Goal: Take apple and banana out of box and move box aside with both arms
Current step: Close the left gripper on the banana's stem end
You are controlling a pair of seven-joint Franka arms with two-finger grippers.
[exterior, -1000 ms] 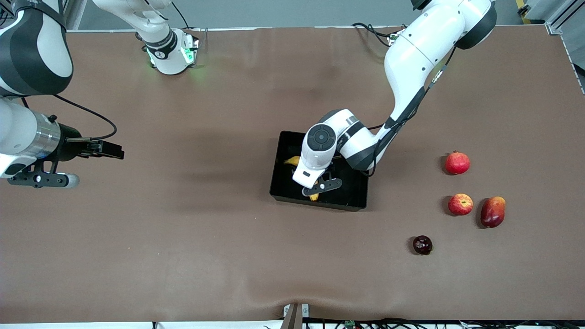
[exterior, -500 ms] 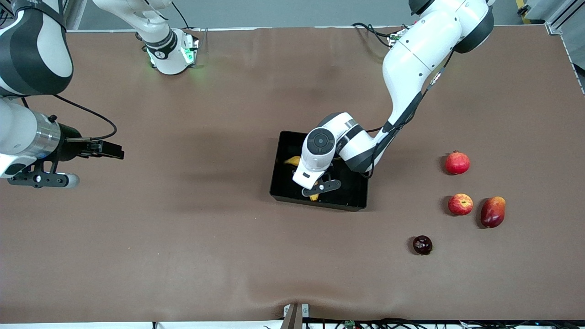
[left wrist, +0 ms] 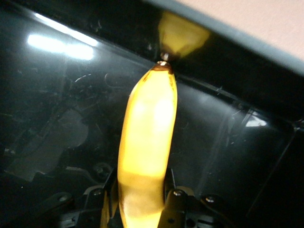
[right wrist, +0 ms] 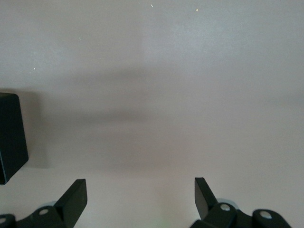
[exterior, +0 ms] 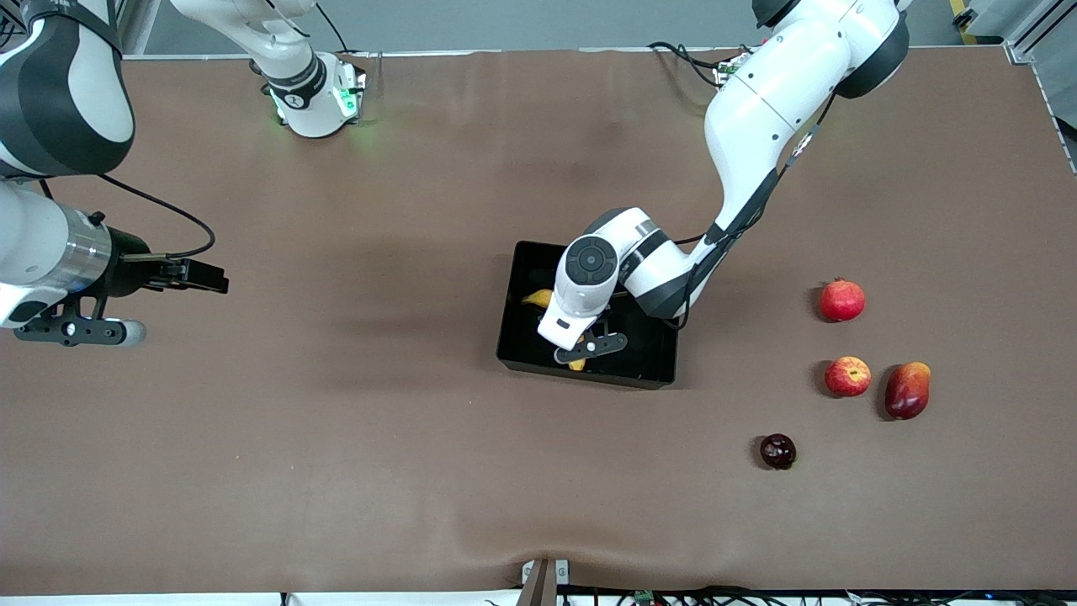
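Left gripper [exterior: 580,352] down in box [exterior: 522,353], jaws clamped across banana [left wrist: 147,137] near its middle. Banana on box floor, long axis running straight away from jaws, tip touching box wall. Box mid-bench. Apple [exterior: 847,376] already out, toward left arm's end. Right gripper [right wrist: 140,197] waiting over bare bench at right arm's end, jaws wide. Likely next: lift straight up, clear of wall.

I see the yellow curved banana [left wrist: 145,142] lying inside the glossy black box [exterior: 522,332], its tip at one wall. The red-yellow apple [exterior: 847,375] rests on the surface, well apart, toward the left arm's end.
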